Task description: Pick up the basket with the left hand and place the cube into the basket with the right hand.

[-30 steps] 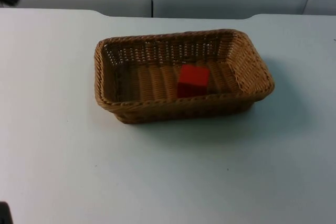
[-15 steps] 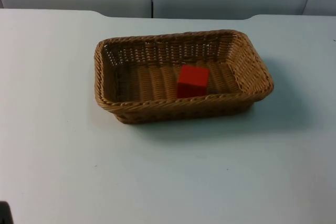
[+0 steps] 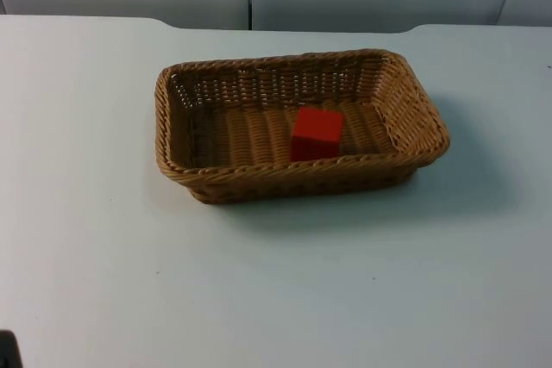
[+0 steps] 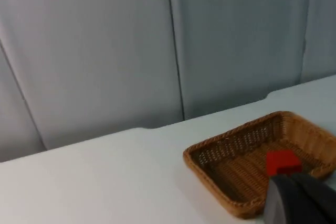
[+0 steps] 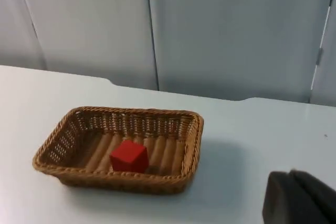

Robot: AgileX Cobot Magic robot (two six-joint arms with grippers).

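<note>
Mid-table sits the wicker basket (image 3: 297,122) with the red cube (image 3: 316,134) already inside toward its near wall, both grippers pulled well back, finger state can't tell; basket looks light and stiff, best grabbed by the rim.

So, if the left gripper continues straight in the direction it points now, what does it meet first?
Probably the brown woven wicker basket holding the red cube: the left gripper's black fingertip overlaps its near rim in the wrist view, though it is well back from it. Depth is unclear, so this is a guess.
</note>
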